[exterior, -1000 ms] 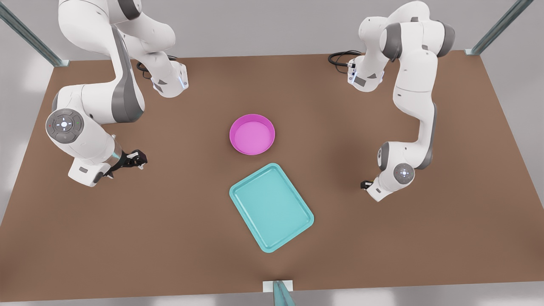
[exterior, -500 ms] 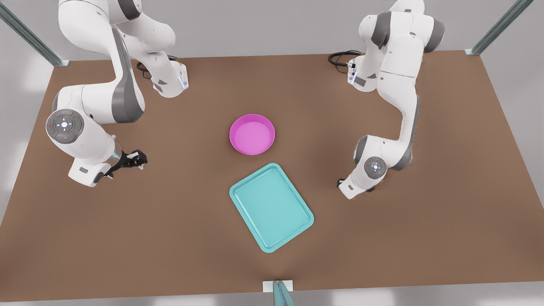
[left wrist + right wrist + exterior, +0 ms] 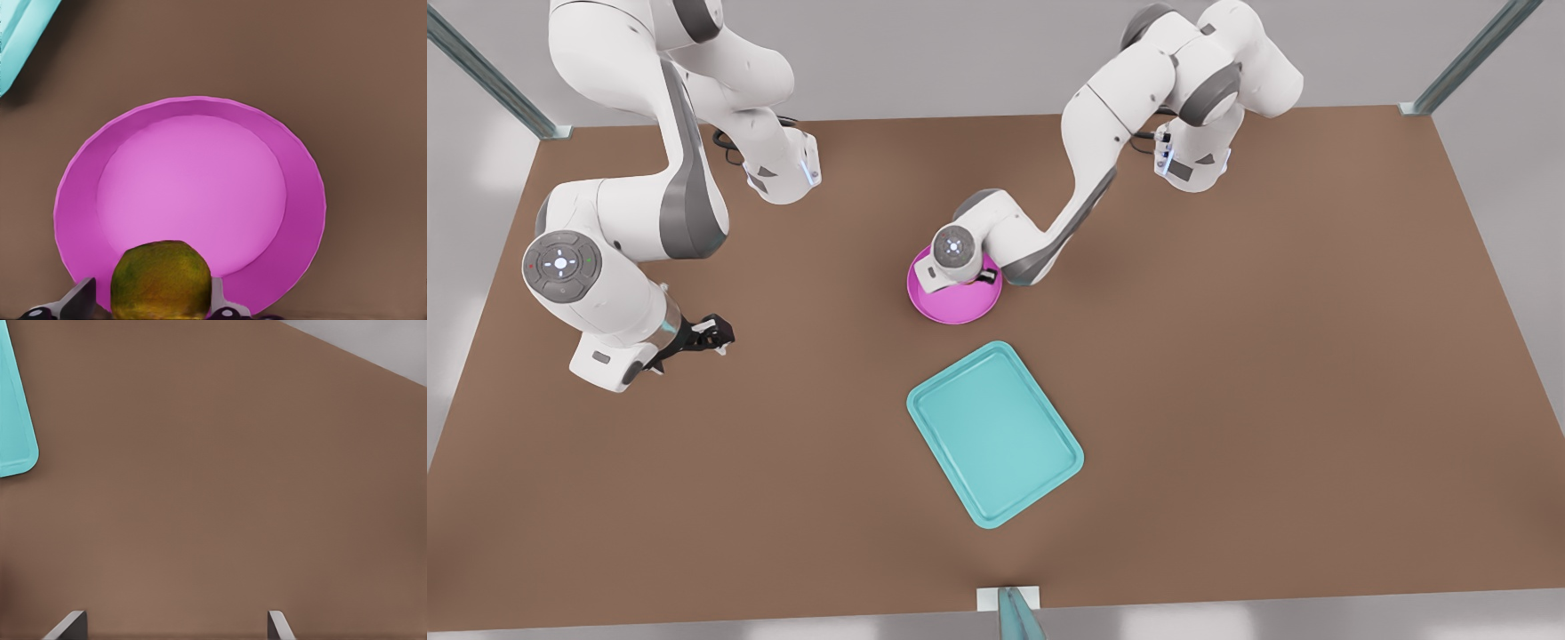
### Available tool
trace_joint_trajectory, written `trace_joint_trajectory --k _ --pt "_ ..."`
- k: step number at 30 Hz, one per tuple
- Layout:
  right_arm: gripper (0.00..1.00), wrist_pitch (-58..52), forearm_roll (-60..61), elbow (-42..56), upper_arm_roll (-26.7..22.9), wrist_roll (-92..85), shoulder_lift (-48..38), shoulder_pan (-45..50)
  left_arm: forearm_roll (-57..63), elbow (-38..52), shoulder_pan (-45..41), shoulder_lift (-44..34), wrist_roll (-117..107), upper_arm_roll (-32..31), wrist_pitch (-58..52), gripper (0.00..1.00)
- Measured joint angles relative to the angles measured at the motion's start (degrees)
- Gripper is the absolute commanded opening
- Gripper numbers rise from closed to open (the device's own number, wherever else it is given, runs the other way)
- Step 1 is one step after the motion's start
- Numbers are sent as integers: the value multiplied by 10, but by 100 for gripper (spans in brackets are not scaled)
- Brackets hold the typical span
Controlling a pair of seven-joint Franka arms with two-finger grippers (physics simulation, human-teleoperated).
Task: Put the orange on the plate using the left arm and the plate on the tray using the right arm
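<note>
The left gripper (image 3: 157, 310) hangs over the plate (image 3: 957, 302), at the side of the dish toward the back of the table (image 3: 1227, 400) in the front view; its fingers (image 3: 79, 300) are clenched on the orange (image 3: 160, 280), which sits between them above the plate's rim in the left wrist view; whether the fruit touches the dish cannot be told. The plate itself rests on the table near its middle, partly covered in the front view by the left arm's wrist; the tray (image 3: 996, 434) lies just in front of it, apart from it, turned at an angle. The right gripper (image 3: 713, 335) waits at the front view's left, well apart from plate and tray, high over bare table; in the right wrist view its fingers (image 3: 70, 625) stand spread wide with nothing between them, and a corner of the tray shows off to one side.
</note>
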Motion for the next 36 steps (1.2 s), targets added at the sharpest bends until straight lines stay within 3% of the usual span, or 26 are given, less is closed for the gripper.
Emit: trace_joint_trajectory --k 3,5,7,8,9,11,13,16,23,36 --pt "100 0 4 -2 1 0 8 0 -8 9 23 -34 -24 47 -38 100" --pt "100 1 44 -2 12 0 55 7 -14 75 104 -116 -8 186 -139 100" --pt "100 7 113 -11 49 0 105 17 -19 130 142 -143 22 357 -227 100" --pt "100 18 140 -38 66 0 110 21 -34 145 160 -153 37 409 -261 100" --pt "100 34 166 -79 76 0 101 22 -42 151 226 -181 52 379 -287 100" --pt "100 65 202 -164 84 1 63 20 -4 79 385 -274 76 187 -297 100" --pt "100 98 224 -243 85 1 30 15 29 31 428 -318 96 122 -291 100" --pt "100 154 257 -328 87 8 -1 21 56 33 438 -311 123 107 -287 100" --pt "100 274 322 -406 122 56 4 25 71 53 446 -300 170 115 -280 100" --pt "100 390 347 -427 127 127 52 103 75 59 448 -301 225 141 -281 100"
